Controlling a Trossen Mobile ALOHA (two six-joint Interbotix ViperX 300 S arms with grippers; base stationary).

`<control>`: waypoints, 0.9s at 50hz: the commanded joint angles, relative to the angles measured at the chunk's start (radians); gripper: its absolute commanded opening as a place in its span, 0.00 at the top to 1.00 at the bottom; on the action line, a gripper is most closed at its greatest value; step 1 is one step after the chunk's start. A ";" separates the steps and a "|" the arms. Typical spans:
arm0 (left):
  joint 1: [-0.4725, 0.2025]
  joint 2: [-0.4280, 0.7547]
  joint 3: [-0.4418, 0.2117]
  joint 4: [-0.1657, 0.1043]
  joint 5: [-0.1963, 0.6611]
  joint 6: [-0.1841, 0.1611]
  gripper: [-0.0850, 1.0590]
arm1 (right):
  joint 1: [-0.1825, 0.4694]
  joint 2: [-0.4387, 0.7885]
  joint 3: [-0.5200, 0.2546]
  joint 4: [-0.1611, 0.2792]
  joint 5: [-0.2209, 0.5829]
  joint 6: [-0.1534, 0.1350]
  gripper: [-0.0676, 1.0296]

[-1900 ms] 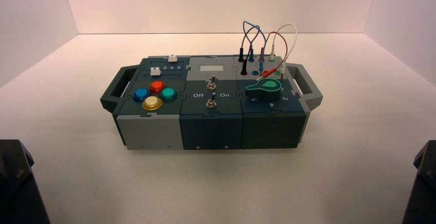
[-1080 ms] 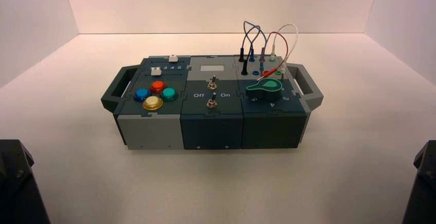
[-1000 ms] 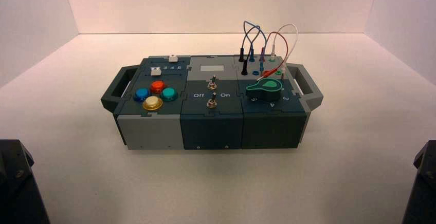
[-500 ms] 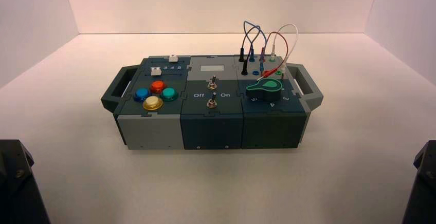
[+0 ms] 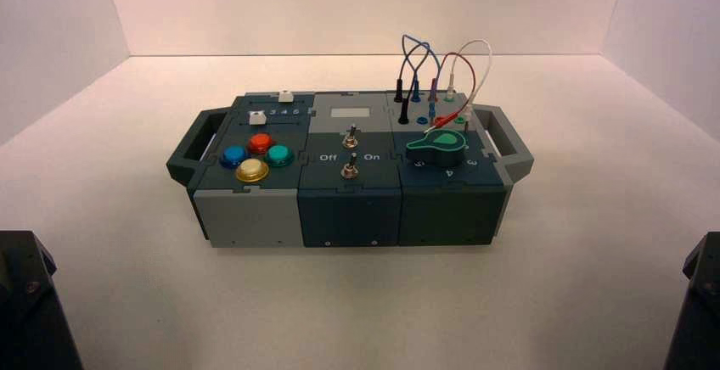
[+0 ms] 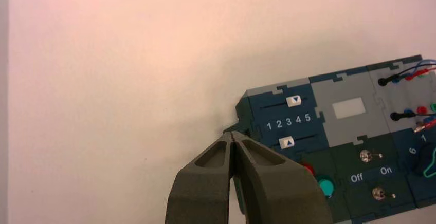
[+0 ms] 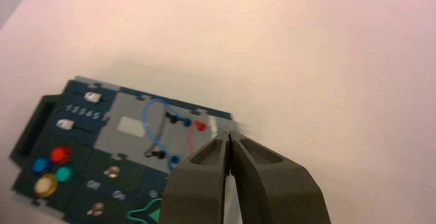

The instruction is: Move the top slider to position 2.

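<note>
Top slider (image 6: 293,100): small white knob w/ a dark arrow, far-left part of the box (image 5: 350,169), at 4 on the 1–5 scale per the left wrist view. Left gripper (image 6: 231,133): tips pressed together, nothing btwn them, raised and clear of the box; only a sliver shows at the top edge of the high view. Right gripper (image 7: 229,133): same, tips pressed together, nothing held, also up at that view's top edge, on the right.

Nearby on the box: lower slider (image 6: 286,142), white, at 2, on the near side of the numerals. Nearer still, four round btns: red (image 5: 260,142), blue (image 5: 234,156), green (image 5: 278,155), yellow (image 5: 252,169). Mid box: pale blank panel (image 5: 350,113), then two metal toggle switches (image 6: 365,155), levers toward "On". Right side: green-and-black knob (image 5: 436,147), near part; wires (image 5: 475,79) behind it, blue, black, red & white. Some plugs overlap, so which wire goes where is hard to tell.
</note>
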 commanded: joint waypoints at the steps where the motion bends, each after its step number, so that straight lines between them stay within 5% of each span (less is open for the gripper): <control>1: -0.005 -0.002 -0.029 -0.002 -0.003 -0.003 0.95 | 0.040 0.031 -0.061 0.025 0.003 0.006 0.96; 13: -0.005 -0.005 -0.002 -0.003 -0.002 -0.005 0.95 | 0.110 0.152 -0.137 0.061 0.006 0.008 0.96; 45: -0.060 0.009 0.058 -0.003 -0.006 -0.005 0.95 | 0.255 0.469 -0.328 0.072 0.003 0.008 0.96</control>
